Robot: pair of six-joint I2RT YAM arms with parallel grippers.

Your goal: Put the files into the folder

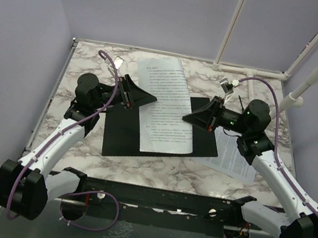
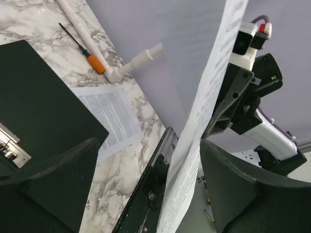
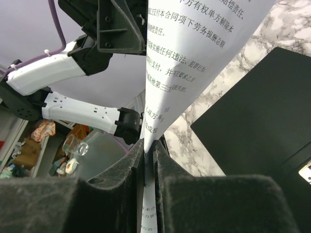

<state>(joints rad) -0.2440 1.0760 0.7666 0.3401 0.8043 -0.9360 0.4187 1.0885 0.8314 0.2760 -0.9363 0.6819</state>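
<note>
Your right gripper is clamped narrow on the edge of one printed sheet, which stretches from it over the open black folder below. Your left gripper stands wide, with that sheet's opposite edge between its fingers. The second sheet lies flat under your right wrist.

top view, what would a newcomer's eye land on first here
A white printed sheet hangs mid-table over the open black folder, pinched at its right edge by the right end effector. The left end effector stands open at the sheet's left edge. A second printed sheet lies flat on the marble table, right of the folder.
</note>
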